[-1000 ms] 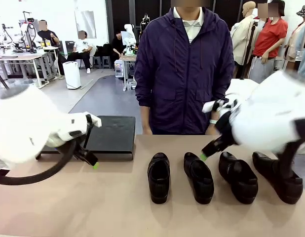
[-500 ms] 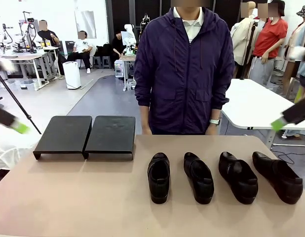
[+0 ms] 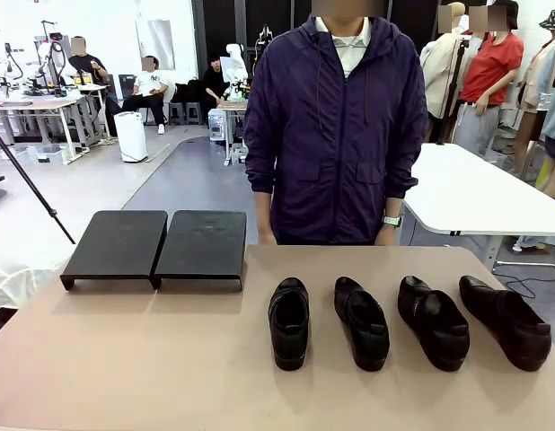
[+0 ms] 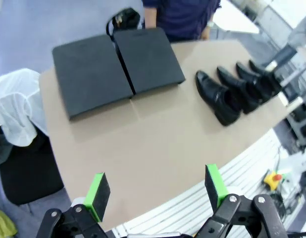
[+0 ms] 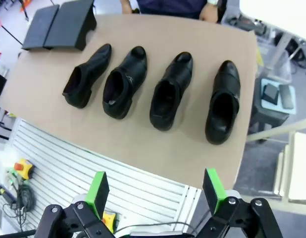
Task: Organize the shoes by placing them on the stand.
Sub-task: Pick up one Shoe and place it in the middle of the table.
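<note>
Left gripper (image 4: 156, 191), right gripper (image 5: 155, 190) both released
Shoes (image 5: 178, 69) at right's 12 o'clock, stand (image 4: 93, 79) at left's 11 o'clock

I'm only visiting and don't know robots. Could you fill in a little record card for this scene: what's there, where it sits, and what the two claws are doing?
shoes: four black loafers in a row on the right half of the table, toes toward the person
stand: two flat black panels side by side, far left of the table, no shoe on it yet
person: purple jacket, standing at the far edge
left gripper: open, holding nothing, high above the table
right gripper: open, holding nothing, raised, back from the shoes
</note>
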Robot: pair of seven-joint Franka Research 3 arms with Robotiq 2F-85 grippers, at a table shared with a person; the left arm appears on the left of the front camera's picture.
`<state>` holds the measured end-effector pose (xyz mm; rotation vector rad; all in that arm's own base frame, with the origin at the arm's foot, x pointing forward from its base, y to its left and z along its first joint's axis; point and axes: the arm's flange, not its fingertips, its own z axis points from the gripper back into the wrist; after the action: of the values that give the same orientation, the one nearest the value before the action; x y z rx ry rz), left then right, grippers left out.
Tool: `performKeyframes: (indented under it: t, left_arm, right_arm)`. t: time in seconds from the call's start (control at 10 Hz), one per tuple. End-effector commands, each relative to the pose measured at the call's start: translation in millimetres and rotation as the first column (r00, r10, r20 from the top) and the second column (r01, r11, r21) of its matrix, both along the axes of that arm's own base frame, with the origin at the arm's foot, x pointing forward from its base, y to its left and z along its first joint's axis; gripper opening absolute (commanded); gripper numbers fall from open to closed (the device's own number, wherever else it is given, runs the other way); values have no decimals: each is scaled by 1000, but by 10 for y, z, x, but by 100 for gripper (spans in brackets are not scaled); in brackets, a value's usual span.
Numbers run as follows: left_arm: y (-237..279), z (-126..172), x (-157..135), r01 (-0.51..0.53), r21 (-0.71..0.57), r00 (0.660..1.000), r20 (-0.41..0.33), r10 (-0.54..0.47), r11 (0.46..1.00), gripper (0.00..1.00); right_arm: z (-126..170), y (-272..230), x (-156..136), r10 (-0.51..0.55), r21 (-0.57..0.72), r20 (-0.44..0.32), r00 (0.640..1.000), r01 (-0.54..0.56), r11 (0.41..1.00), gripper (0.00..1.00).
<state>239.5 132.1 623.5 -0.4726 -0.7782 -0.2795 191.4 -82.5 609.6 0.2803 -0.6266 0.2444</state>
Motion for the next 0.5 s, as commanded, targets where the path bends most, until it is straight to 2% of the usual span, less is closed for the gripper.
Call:
performKeyframes:
  t: [0.0,0.4]
  left_arm:
    - [-15,12,-47,32,41,999,-32,-31,999,100]
    - [-15,12,-47,32,41,999,-32,-31,999,100]
  right_arm:
    - [26,153,37,43,-9,4,999,-43,999,100]
    - [26,153,37,43,-9,4,999,-43,999,100]
